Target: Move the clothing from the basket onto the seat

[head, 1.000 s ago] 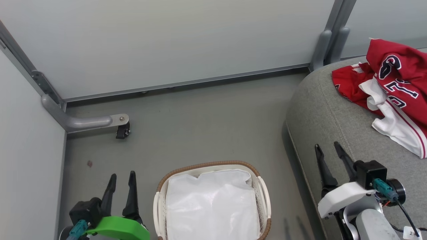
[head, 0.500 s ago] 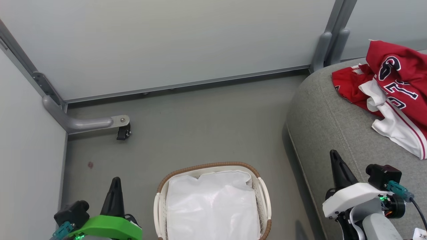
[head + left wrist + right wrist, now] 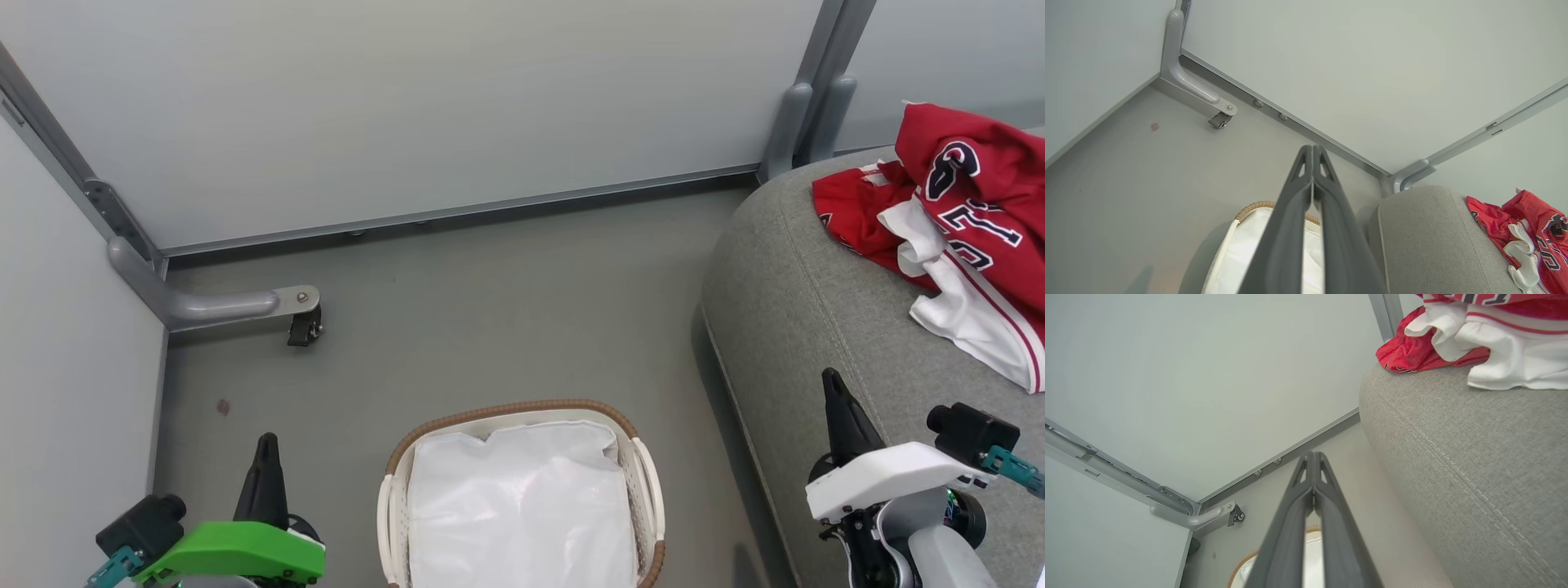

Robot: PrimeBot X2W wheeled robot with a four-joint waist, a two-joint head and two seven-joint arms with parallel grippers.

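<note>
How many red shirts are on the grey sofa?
2. One red shirt lies crumpled nearer the sofa's rounded edge; the lettered jersey is bunched partly on top of it. The heap runs off the picture, so more may be hidden.

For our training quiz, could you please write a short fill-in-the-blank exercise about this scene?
The red clothing lies on the grey ____.
Inside the basket sits a ____ liner.
The left gripper and right gripper are both ____.
Missing words: seat, white, shut.
</note>
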